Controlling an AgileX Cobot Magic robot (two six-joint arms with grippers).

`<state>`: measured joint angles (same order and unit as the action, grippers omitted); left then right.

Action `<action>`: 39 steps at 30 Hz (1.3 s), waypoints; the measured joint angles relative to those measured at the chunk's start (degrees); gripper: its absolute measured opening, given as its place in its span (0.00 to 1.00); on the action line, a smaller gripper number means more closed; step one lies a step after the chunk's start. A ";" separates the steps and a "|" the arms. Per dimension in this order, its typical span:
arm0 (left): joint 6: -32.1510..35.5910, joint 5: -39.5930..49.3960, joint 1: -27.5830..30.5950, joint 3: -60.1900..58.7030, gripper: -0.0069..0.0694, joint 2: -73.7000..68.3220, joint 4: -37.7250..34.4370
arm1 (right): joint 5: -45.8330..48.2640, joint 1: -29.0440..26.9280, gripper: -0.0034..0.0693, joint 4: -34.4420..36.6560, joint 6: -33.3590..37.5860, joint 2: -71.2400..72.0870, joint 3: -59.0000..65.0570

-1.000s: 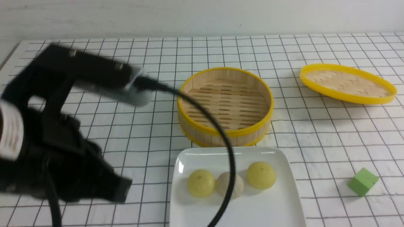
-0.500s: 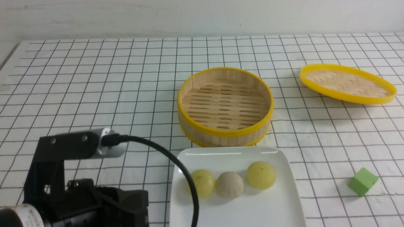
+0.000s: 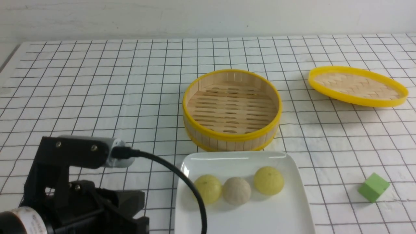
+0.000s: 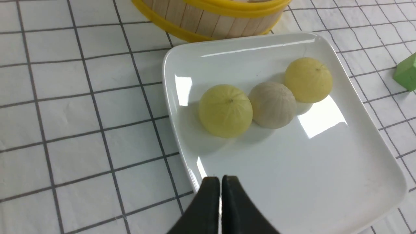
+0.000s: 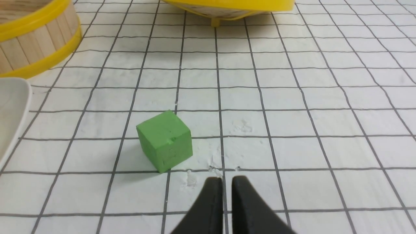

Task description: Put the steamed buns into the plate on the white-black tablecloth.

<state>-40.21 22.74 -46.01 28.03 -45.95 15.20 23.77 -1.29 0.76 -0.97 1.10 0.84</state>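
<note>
All 3 steamed buns point(image 3: 236, 188) are sitting in a row on the plate point(image 3: 286, 214), atop the white-black tablecloth point(image 3: 97, 81); left gripper point(image 4: 221, 182) is hanging clenched, empty, by plate's edge (right gripper point(image 5: 226, 183) nearly closed, also empty); retreat w/o nudging the rim.

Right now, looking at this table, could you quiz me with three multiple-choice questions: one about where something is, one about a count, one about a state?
1. Where is the green cube?
A. On the plate
B. On the tablecloth, right of the plate
C. In the steamer

2. How many steamed buns lie on the plate?
A. Two
B. Three
C. Four

3. The bamboo steamer is:
A. Lidded
B. Open with buns
C. Open and empty

Answers: 1 B, it sits on bare cloth; 2 B, two yellow and one beige; 3 C, its slats are bare and the lid lies apart.
</note>
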 joint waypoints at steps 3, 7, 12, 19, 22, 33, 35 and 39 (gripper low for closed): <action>1.65 0.24 0.51 0.00 0.15 1.36 0.14 | 0.00 0.00 0.15 0.00 0.00 0.00 0.00; 7.90 -0.61 5.58 -1.17 0.16 7.36 -1.44 | 0.00 0.00 0.15 0.00 0.00 0.00 0.00; 18.37 -4.97 17.80 -9.42 0.16 19.55 -4.02 | 0.00 0.00 0.15 0.00 0.00 0.00 0.00; 23.72 -4.97 33.68 -22.34 0.16 37.20 -5.16 | 0.00 0.00 0.16 0.00 0.00 0.00 0.00; 24.30 -4.86 39.21 -26.33 0.17 42.32 -5.18 | 0.00 0.00 0.16 0.00 0.00 0.00 0.05; 28.55 -1.92 44.17 -29.60 0.19 46.59 -5.46 | 0.00 0.00 0.18 0.00 0.00 0.00 0.05; 28.60 -1.86 44.45 -29.60 0.19 46.59 -5.46 | 0.00 0.00 0.19 0.00 0.00 0.00 0.05; 28.61 -1.58 44.51 -29.55 0.19 46.59 -5.46 | 0.00 0.00 0.20 0.00 0.00 0.00 0.05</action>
<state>-11.60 21.16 -1.50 -1.52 0.64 9.74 23.77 -1.29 0.76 -0.97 1.10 0.89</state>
